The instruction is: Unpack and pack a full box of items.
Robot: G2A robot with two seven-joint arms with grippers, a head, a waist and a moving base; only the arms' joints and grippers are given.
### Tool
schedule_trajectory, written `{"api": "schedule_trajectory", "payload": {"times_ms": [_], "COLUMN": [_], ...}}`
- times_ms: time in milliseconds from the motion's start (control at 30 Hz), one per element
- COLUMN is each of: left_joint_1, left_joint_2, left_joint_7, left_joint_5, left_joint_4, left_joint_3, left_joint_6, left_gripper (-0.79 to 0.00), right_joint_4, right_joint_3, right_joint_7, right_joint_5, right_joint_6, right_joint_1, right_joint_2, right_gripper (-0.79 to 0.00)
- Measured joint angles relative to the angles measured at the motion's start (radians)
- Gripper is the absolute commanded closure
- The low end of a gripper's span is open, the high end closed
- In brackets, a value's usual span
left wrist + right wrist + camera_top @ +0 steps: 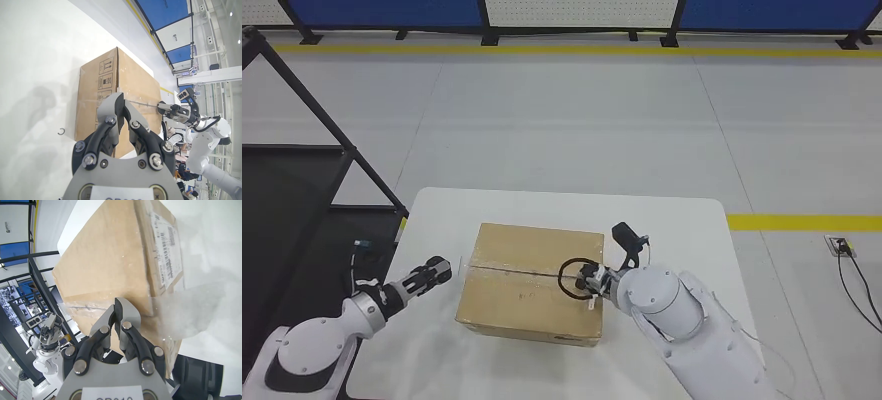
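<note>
Presently: taped cardboard box (532, 290), just ahead of both sets of fingers; right gripper (116, 308), fingers pinched together at the end of the seam tape (85, 308); left gripper (122, 103), fingers likewise closed, short of the opposite wall; advised: peel along seam, box braced.

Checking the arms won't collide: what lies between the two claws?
The closed cardboard box, seen in the top view: left claw off one end, right claw at the other end.

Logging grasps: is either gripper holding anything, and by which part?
The left gripper holds nothing; for the right, it cannot be told. The left gripper and right gripper are both shut near the taped seam of the box, but no pinched tape is visible.
</note>
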Motion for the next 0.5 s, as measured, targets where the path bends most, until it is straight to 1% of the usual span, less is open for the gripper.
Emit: {"api": "schedule_trajectory", "payload": {"times_ms": [133, 267, 500], "left_joint_1": [-0.003, -0.007, -0.012], "left_joint_2": [-0.001, -0.002, -0.004], "left_joint_7": [0.002, 0.002, 0.004], "left_joint_5": [0.004, 0.010, 0.014], "left_joint_4": [-0.004, -0.010, -0.018], "left_joint_3": [0.008, 0.019, 0.033], "left_joint_6": [0.002, 0.004, 0.005], "left_gripper": [0.000, 0.000, 0.000], "right_joint_4": [-0.047, -0.075, -0.105], "right_joint_3": [0.058, 0.111, 0.154], "right_joint_7": [-0.012, -0.056, -0.089], "right_joint_5": [-0.004, -0.002, 0.017], "right_joint_6": [-0.014, -0.019, -0.041], "right_joint_1": [-0.068, -0.129, -0.188], "right_joint_2": [0.016, 0.024, 0.030], "right_gripper": [0.000, 0.000, 0.000]}}
